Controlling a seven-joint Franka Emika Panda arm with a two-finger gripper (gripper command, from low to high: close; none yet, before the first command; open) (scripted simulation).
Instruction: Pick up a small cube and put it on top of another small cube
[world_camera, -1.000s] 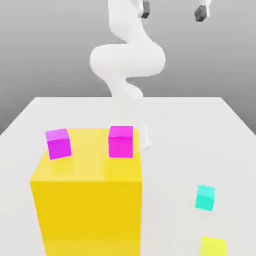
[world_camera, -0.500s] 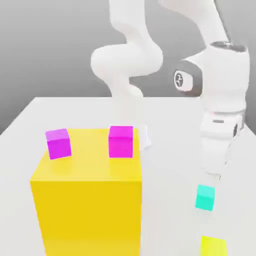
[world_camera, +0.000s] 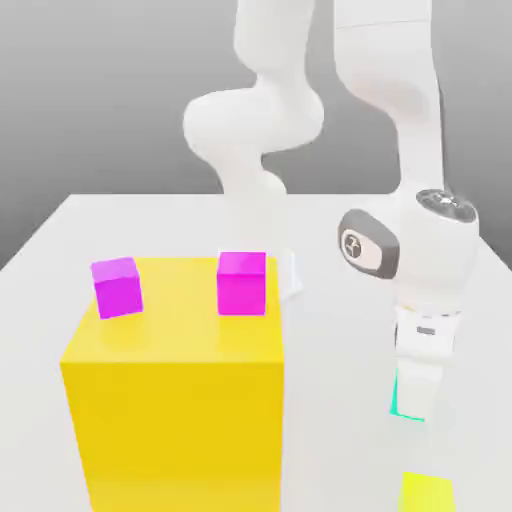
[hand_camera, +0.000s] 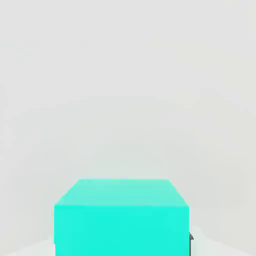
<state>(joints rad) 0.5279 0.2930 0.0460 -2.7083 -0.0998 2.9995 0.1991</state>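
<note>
The small turquoise-cyan cube (world_camera: 395, 397) rests on the white table (world_camera: 340, 250) at the exterior view's right, mostly hidden behind my hand. My gripper (world_camera: 415, 402) has come straight down over it and is shut on its sides. In the hand view the cyan cube (hand_camera: 121, 220) looms large, close under the camera, with a dark finger edge (hand_camera: 190, 239) against one side. The hot pink-magenta cube (world_camera: 241, 283) stands on the back right corner of the big yellow block (world_camera: 175, 400), well off to the exterior view's left of my gripper.
A more purple-violet cube (world_camera: 117, 287) sits on the yellow block's back left corner. A small yellow-green cube (world_camera: 428, 494) lies on the table just in front of my gripper. The arm's base rises behind the block.
The arm has swung down from high above to the cyan cube. The fingers, open before, have shut on the cube. No cube has shifted.
</note>
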